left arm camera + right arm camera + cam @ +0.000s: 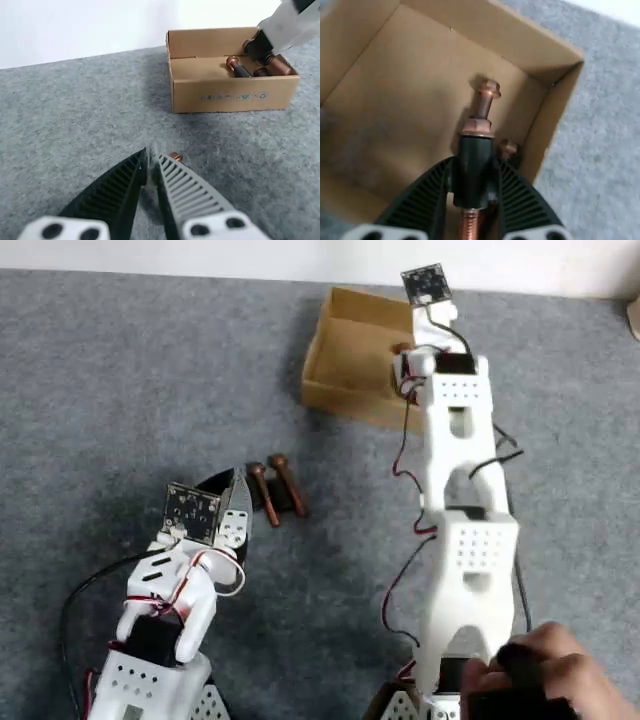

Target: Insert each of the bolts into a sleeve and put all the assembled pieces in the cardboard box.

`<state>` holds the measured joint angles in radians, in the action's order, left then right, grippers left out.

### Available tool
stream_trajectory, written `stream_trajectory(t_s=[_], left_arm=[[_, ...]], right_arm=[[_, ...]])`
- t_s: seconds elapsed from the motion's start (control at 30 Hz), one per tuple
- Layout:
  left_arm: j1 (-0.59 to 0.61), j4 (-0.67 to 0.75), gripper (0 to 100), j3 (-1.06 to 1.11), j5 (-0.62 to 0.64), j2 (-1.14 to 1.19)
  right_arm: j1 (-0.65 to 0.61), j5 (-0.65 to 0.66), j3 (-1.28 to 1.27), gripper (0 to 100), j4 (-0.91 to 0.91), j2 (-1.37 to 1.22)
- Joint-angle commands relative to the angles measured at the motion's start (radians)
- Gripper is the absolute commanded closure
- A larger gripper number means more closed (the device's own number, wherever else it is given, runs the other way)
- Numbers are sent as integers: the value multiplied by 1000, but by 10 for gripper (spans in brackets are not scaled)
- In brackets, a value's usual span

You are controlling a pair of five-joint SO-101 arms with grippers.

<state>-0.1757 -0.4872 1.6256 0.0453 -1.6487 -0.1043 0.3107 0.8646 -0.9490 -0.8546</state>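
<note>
the right gripper (472, 169) pinches a black sleeve with a copper bolt through it (471, 152), held over the floor of the brown cardboard box (540, 55), long axis running out along the fingers. the left gripper (150, 161), pressed nearly together and empty, sits well apart.

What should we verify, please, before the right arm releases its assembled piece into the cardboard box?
1. Right end effector shut on the assembled piece: ok.
2. Bolt seated through its sleeve: ok.
3. Piece held over the cardboard box interior: ok.
4. Landing spot free: not ok, another piece lies right by it.
5. Left end effector away from the box: ok.
6. Two loose pieces fully sleeved: cannot tell.
</note>
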Motion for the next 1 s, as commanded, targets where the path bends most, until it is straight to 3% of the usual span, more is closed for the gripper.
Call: stream_trajectory(t_s=[0.0, 0.37, 0.57, 0.63, 0.83, 0.97], left_arm=[[10, 28, 952, -7, -3, 2], [-31, 26, 953, -5, -37, 2], [-31, 26, 953, -5, -37, 2], [-31, 26, 953, -5, -37, 2], [-25, 29, 952, -5, -35, 1], [19, 29, 952, -16, -17, 1]], right_arm=[[4, 6, 369, 995, -96, -116], [10, 8, 891, 970, -331, -375], [10, 12, 921, 621, -489, -374], [10, 8, 921, 563, -535, -361], [-10, -2, 923, 570, -688, -228], [-36, -100, 924, 570, -814, -79]])
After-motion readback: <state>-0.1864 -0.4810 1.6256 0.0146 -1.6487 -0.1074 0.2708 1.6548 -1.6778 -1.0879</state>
